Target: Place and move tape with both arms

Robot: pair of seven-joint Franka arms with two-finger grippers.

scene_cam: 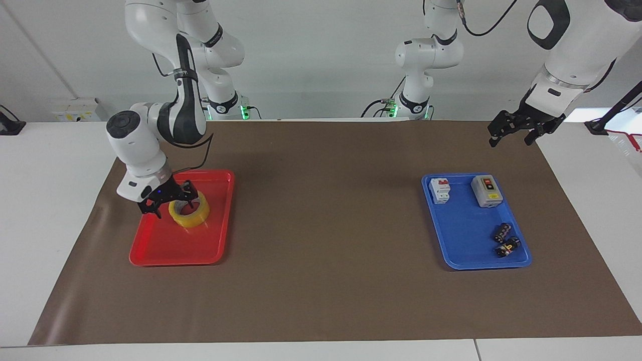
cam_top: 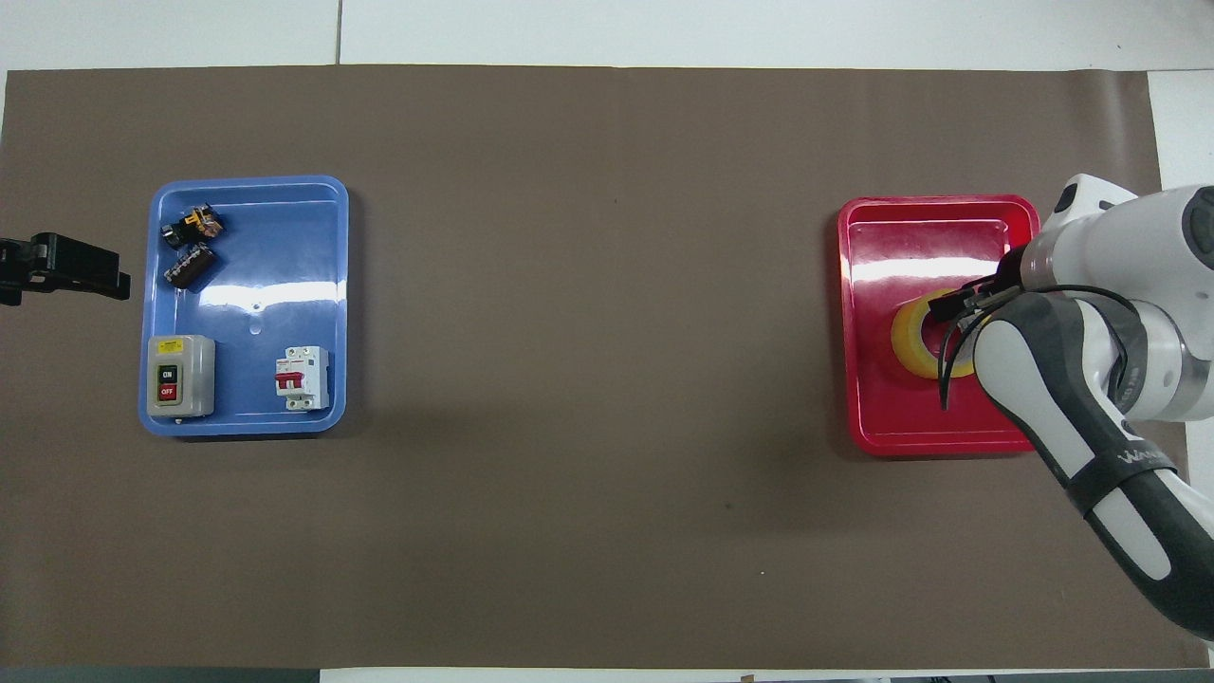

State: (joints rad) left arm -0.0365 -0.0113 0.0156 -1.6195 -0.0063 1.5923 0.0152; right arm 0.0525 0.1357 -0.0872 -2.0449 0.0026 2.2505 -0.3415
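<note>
The yellow tape [scene_cam: 190,214] lies flat in the red tray [scene_cam: 170,246], in the half nearer the robots. My right gripper [scene_cam: 170,200] hangs open just over the roll's edge, its fingers spread apart and holding nothing. From overhead, the right gripper [cam_top: 958,308] covers part of the tape [cam_top: 909,337] in the red tray [cam_top: 910,422]. My left gripper [scene_cam: 516,133] waits open in the air over the mat's edge at the left arm's end, and the left gripper [cam_top: 114,280] shows beside the blue tray.
A blue tray [scene_cam: 466,243] toward the left arm's end holds a white breaker [scene_cam: 440,190], a grey switch box [scene_cam: 486,191] and two small dark parts [scene_cam: 505,239]. A brown mat [scene_cam: 326,225] covers the table. Two smaller arms stand at the robots' end.
</note>
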